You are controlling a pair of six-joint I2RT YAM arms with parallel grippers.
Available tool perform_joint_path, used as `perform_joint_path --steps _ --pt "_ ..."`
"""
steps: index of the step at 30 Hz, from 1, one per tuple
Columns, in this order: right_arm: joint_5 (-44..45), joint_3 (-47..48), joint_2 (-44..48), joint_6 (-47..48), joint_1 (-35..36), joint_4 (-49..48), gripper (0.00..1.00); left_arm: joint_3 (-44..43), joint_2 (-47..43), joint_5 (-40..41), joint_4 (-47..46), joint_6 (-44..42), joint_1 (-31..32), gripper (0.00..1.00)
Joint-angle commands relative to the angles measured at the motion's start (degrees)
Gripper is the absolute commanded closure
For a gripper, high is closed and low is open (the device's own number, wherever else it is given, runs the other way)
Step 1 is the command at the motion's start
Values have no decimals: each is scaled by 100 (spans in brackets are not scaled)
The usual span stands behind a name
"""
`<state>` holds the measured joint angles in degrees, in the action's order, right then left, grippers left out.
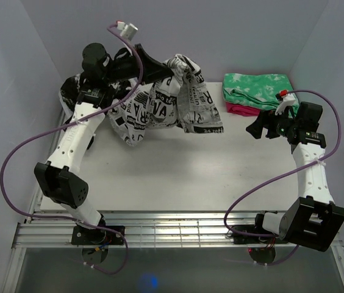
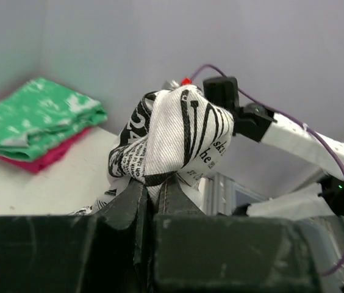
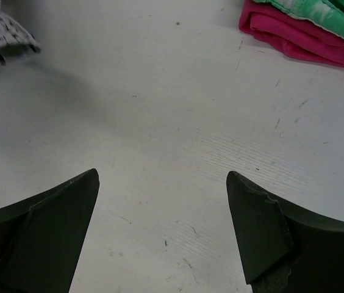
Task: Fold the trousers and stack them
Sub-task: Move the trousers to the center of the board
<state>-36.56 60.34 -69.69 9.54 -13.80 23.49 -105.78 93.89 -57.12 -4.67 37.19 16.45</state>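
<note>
Left gripper (image 2: 154, 186) is pinching the soft white newsprint-patterned trousers (image 2: 178, 131) aloft; right gripper (image 3: 161, 177) is hovering, fingers apart, probably needing a hem next.

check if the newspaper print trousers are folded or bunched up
Bunched, not folded: the trousers drape crumpled from the left end effector, which is shut on a wad of the cloth.

so the trousers (image 1: 187, 107) are white cloth covered in black newspaper-style print; crumpled, not folded at all; one bunched-up wad is pinched in the left gripper (image 2: 154, 190) and held up; the rest hangs in loose folds over the far-left part of the table (image 1: 221, 171)
</note>
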Motion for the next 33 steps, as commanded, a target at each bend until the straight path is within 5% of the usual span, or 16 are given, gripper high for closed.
perform_joint_path --steps 1,2,3,4,7,10,17,27,33 --pt "-246 242 70 -40 18 -142 10 425 -319 -456 -281 254 437 100" --pt "-334 242 52 -40 9 -134 10 583 -266 -510 -220 201 621 99" --pt "-369 250 43 -40 9 -134 10 724 -240 -484 -106 140 649 86" --pt "-439 259 26 -31 9 -116 10 1012 -231 -432 -35 113 658 56" --pt "-667 312 -62 143 18 102 10 606 -73 409 1425 -1302 649 22" --pt "-809 496 -246 372 79 410 10 -106 199 1377 2588 -2126 466 12" --pt "164 1216 -992 848 1762 1070 10 283 359 1852 3604 -2408 -1326 11" --pt "579 2516 -2960 -233 4516 -581 4 1507 156 3312 3481 -2945 -2348 14" --pt "1991 5256 -5358 1505 6160 569 10 1209 499 3472 3823 -3173 -2558 12"
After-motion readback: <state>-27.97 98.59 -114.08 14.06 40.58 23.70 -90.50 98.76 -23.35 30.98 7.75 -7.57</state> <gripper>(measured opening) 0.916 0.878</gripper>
